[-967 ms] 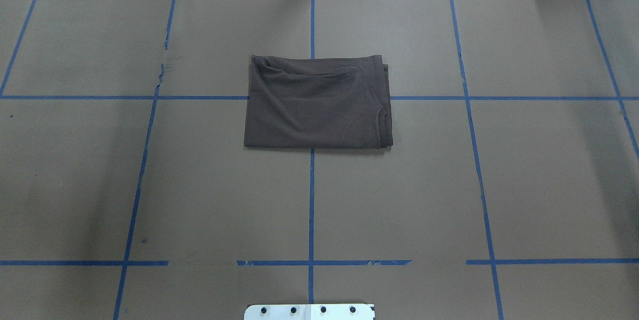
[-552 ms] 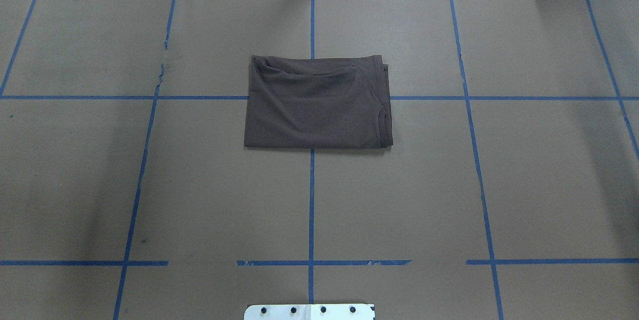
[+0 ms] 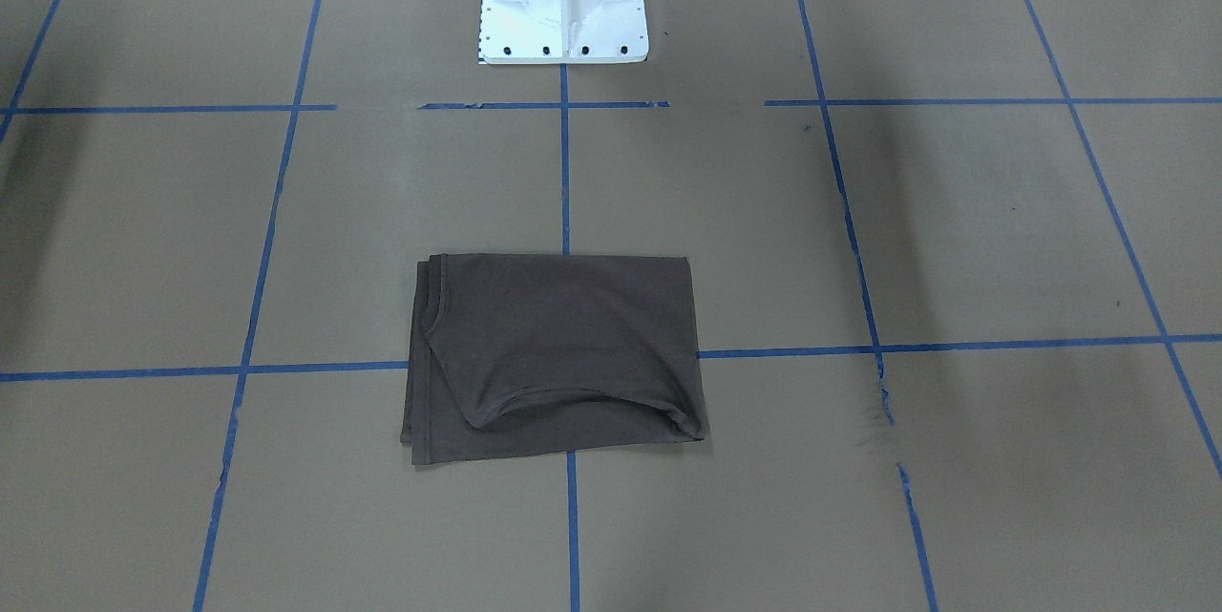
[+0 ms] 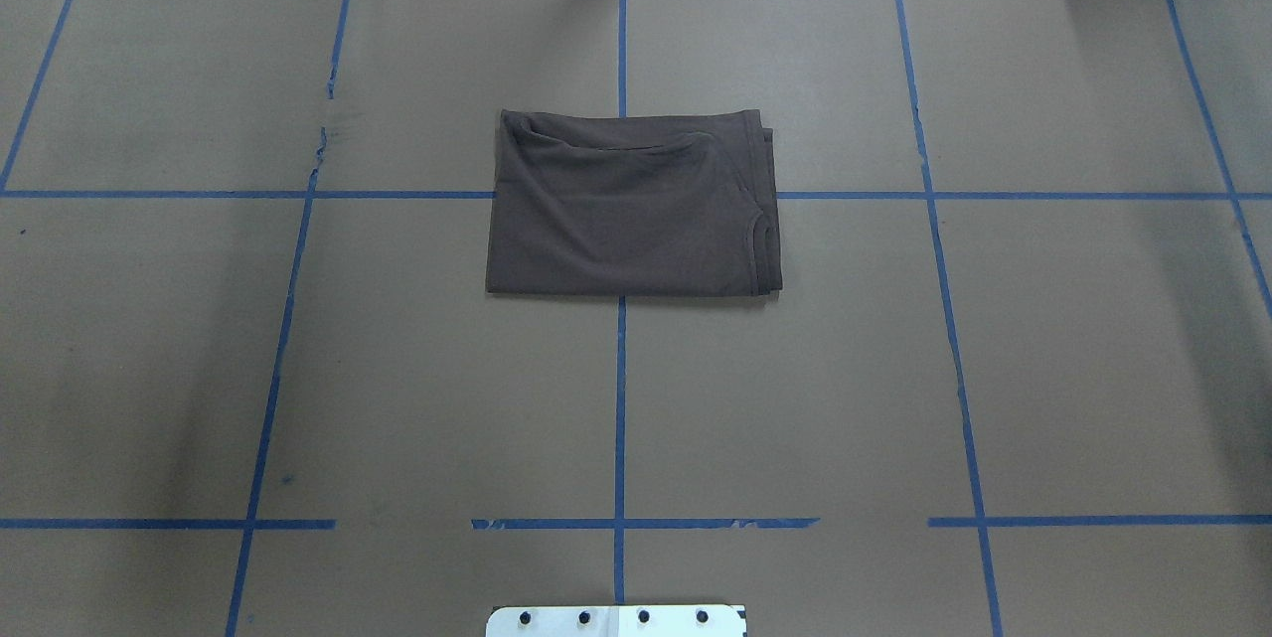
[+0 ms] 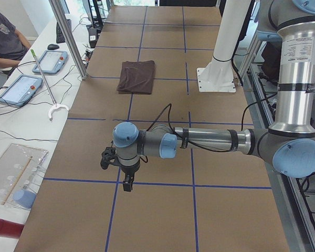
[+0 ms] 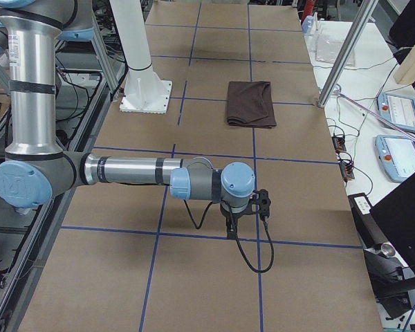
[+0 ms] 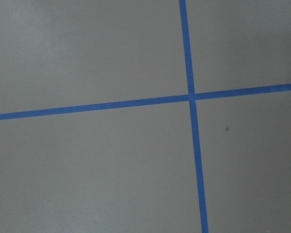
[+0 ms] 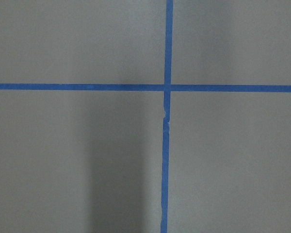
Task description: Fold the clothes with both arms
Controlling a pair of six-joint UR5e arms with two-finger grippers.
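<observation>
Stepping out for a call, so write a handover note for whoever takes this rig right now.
Left gripper: over bare paper near the table's left end, far from the T-shirt; open or shut cannot be told.
Right gripper: likewise at the right end; cannot tell.
T-shirt: folded into a compact rectangle at mid-table, with nothing touching it.
Done: the folding looks finished.
Left: probably nothing; perhaps flatten the ridge near its far edge.

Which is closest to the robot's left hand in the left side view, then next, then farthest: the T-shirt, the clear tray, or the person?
From the left hand:
1. Clear tray, off to its side.
2. T-shirt, folded, much farther along.
3. Person, in the far corner.
</observation>
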